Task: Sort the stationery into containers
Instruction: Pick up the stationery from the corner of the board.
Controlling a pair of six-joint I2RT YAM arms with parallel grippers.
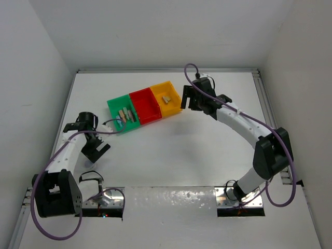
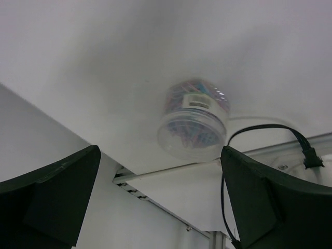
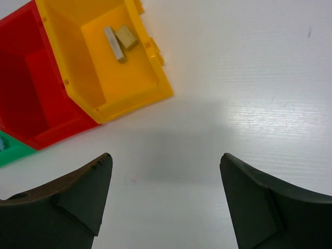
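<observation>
The containers stand in a row at mid table: green (image 1: 117, 105), red (image 1: 145, 105) and yellow (image 1: 173, 100). Several short sticks (image 1: 125, 115) lie in the green bin. In the yellow bin (image 3: 158, 78) lie a beige block (image 3: 126, 36) and a grey stick (image 3: 114, 44). The red bin (image 3: 31, 98) shows nothing inside. My right gripper (image 3: 165, 155) hovers open over bare table just right of the yellow bin, also seen from above (image 1: 189, 98). My left gripper (image 1: 96, 149) is open and holds nothing; in the left wrist view it (image 2: 160, 153) faces a pale translucent round tub (image 2: 193, 122) of coloured clips.
The round tub (image 1: 105, 197) sits by the left arm's base at the near table edge. White walls enclose the table on three sides. A black cable (image 2: 270, 129) curves beside the tub. A metal rail (image 1: 259, 98) runs along the right side.
</observation>
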